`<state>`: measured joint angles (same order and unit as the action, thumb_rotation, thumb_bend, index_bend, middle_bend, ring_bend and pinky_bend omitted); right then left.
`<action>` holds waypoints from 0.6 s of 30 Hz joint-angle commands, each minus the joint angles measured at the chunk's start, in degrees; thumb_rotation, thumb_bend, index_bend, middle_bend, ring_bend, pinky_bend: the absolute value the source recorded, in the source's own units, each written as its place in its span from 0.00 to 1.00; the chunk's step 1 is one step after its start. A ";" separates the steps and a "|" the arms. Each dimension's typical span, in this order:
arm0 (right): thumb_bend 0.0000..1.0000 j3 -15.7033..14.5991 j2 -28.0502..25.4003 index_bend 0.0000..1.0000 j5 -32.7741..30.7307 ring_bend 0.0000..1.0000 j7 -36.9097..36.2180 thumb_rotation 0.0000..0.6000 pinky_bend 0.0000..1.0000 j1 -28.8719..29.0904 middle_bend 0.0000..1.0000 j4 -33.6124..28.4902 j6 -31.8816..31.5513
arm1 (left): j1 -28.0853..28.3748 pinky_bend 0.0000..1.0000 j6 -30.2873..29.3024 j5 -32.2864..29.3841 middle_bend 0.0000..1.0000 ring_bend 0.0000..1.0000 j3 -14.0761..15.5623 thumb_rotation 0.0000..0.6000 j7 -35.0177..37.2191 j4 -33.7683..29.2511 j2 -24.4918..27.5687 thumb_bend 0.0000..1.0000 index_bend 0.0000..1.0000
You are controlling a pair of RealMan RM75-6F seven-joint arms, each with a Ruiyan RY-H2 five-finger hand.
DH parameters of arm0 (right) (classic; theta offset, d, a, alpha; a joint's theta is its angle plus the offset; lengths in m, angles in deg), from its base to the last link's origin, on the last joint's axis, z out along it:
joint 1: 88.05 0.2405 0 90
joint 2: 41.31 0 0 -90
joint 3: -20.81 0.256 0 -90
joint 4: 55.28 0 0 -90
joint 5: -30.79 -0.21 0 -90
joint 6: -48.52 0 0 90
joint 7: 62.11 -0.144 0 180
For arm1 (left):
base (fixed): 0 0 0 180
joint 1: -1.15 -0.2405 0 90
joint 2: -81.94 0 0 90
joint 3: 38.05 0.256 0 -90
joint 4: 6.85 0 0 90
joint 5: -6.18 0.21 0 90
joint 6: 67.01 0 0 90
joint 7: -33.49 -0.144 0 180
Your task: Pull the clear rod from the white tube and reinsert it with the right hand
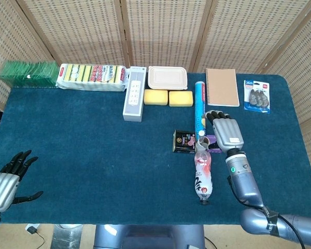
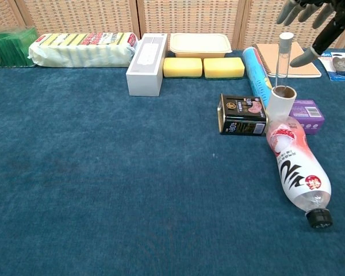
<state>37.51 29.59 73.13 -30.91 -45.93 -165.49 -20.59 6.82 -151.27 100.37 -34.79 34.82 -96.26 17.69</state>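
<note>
Above the white tube (image 2: 281, 101) we have the clear rod (image 2: 284, 56), upright, its long axis running straight down toward the tube's open mouth, the lower end inside that mouth. The tube itself stands on the bench (image 2: 103, 172), wedged between the black tin (image 2: 242, 115) and the purple box (image 2: 307, 115), with the base of the fallen bottle (image 2: 296, 167) against it.

Our right hand (image 2: 310, 23) sits up and to the right of the rod's top. Its fingers (image 2: 291, 10) are spread in the chest view, and the thumb reaches in toward the rod's upper part. It does not pinch the rod. From the head view the hand (image 1: 227, 130) leaves the rod's top uncovered.

So the move ahead, we judge, is the hand's withdrawal: rod left standing in the tube, hand drawing away to the upper right.

Our left hand (image 1: 8, 179) lies far off at the bench's near left edge, fingers apart, holding nothing; the right is clearly the nearer.
</note>
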 commanded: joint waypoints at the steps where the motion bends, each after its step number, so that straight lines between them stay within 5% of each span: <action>1: 0.15 -1.34 -3.07 0.24 2.30 0.18 0.08 1.00 0.21 -1.68 0.22 -3.98 -1.15 | 0.25 0.23 0.18 0.37 0.05 0.02 0.10 0.74 -0.16 -0.17 0.06 0.11 0.11; 9: 0.16 -8.04 -8.93 0.23 15.48 0.18 -2.87 1.00 0.21 -8.39 0.22 -6.88 -4.46 | 0.89 0.23 0.63 1.22 0.05 0.02 0.29 0.74 -0.18 -0.66 0.45 0.11 0.11; 18: 0.16 -11.82 -8.86 0.23 30.08 0.18 -10.51 1.00 0.21 -15.60 0.22 -1.26 -11.93 | 1.22 0.23 1.02 1.96 0.05 0.02 0.68 0.75 -1.11 -0.98 0.29 0.11 0.11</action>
<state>27.07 21.13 100.46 -39.09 -59.07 -168.31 -29.91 8.02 -150.26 102.30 -34.12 33.71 -97.23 17.98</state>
